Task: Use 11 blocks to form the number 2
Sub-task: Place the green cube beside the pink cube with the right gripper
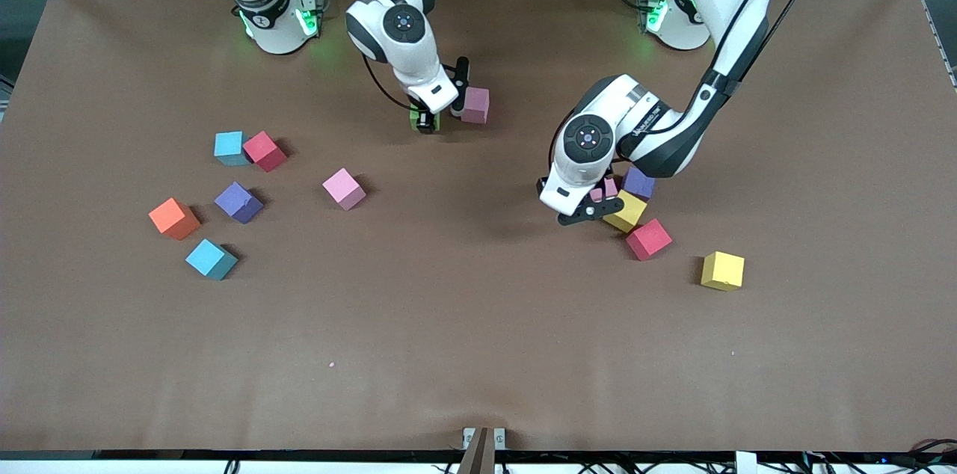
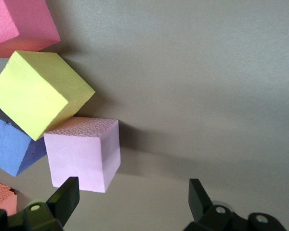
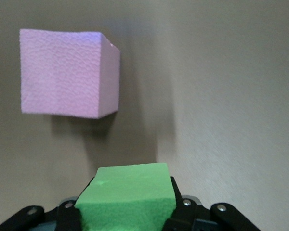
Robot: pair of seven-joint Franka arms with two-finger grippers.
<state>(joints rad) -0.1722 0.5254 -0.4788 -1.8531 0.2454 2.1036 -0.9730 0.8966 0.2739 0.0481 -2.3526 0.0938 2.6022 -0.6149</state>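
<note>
**Claw pair at work: one placing green, one lining up on a pale pink cube**

Claw on the right arm, in the upper middle of the front view, is pinching a green block and holding it low, just beside a pink block already sitting on the tabletop. To seat it well, it should be lowering the green cube flat, with its face parallel to the pink one's, then closing the small gap so the two sit flush as the first cells of the number 2, which is not yet formed.

Right of centre, the left claw is hanging spread wide over a tight cluster: a yellow block, a purple block, a red block and a pale pink block touching one another. Its fingers are not yet straddling the pale pink cube; it probably should be shifting over it and squaring to its faces before closing, or it risks nudging the yellow neighbour.

Loose blocks are waiting at centre left and lower right.
</note>
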